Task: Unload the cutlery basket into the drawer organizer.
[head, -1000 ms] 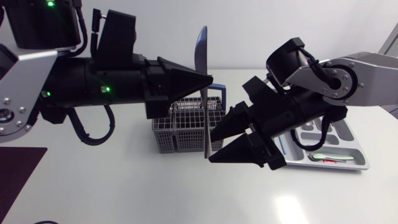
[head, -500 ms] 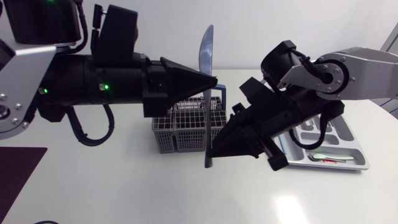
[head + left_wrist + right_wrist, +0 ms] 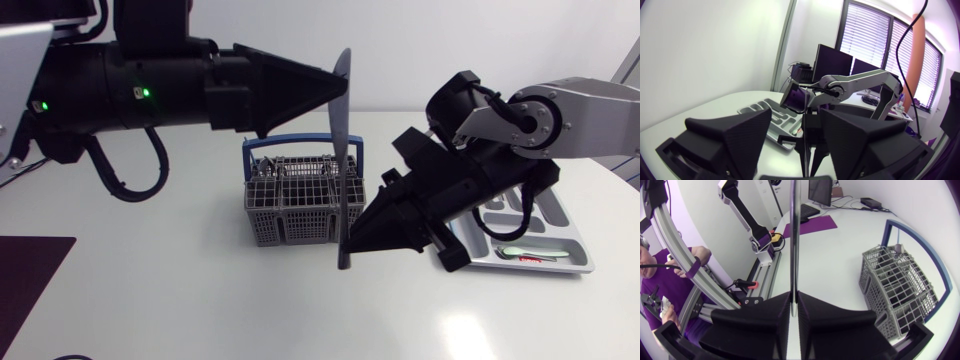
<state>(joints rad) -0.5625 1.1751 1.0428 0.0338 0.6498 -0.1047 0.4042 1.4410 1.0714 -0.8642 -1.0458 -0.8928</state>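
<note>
White surface [image 3: 200, 300]: grey wire cutlery basket [image 3: 295, 205], blue handle; grey plastic drawer organizer [image 3: 560, 245]. Right tool [image 3: 352, 240] clamped on upright silver knife [image 3: 343, 150], low; left tool [image 3: 340, 88] parted around blade.

A purple mat [image 3: 810, 225] lies flat on the white table [image 3: 840, 250]. It sits far to the left of the right gripper [image 3: 794, 297], well apart.

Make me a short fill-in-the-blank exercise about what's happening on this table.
1. The knife stands ____ above the table.
2. The right gripper is shut on the knife's ____.
3. The grey cutlery basket has a ____ carrying handle.
Missing words: upright, handle, blue.
</note>
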